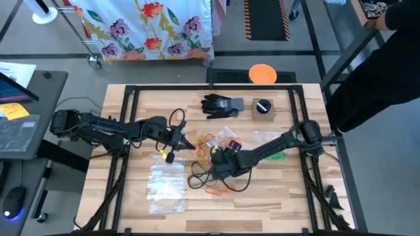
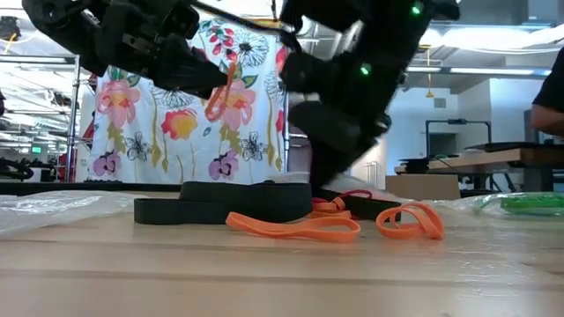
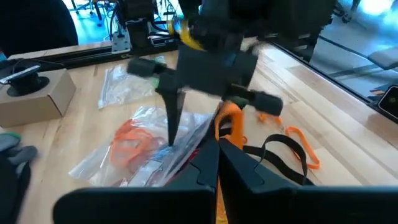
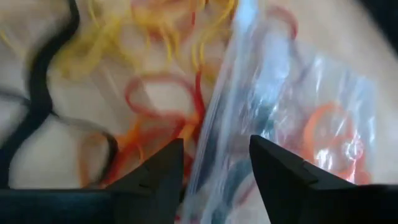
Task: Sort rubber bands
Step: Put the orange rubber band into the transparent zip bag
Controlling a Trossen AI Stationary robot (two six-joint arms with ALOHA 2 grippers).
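From above, the bands [image 1: 209, 145] are seen heaped at the worktop [image 1: 275, 196] centre, with strays toward 6 o'clock. The left hand [image 1: 176, 139] reaches in from 9 o'clock, the right hand [image 1: 220, 157] from 3 o'clock, over a clear bag [image 1: 231, 137].

At worktop level, an orange band [image 2: 220, 92] hangs from the shut left hand [image 2: 211, 81]; more orange bands [image 2: 295, 227] lie flat below.

In the left wrist view, the orange band [image 3: 229, 121] is seen pinched between closed fingers [image 3: 208, 165], with the bag [image 3: 134, 143] beyond.

In the right wrist view, the right hand [image 4: 214, 171] is seen partly open and empty, straddling the bag [image 4: 298, 112] edge beside red and yellow bands [image 4: 158, 93].

The bag mouth should probably be gripped on one layer only and lifted, so that the hanging band can be dropped in cleanly; loose bands nearby should be kept out of the pinch.
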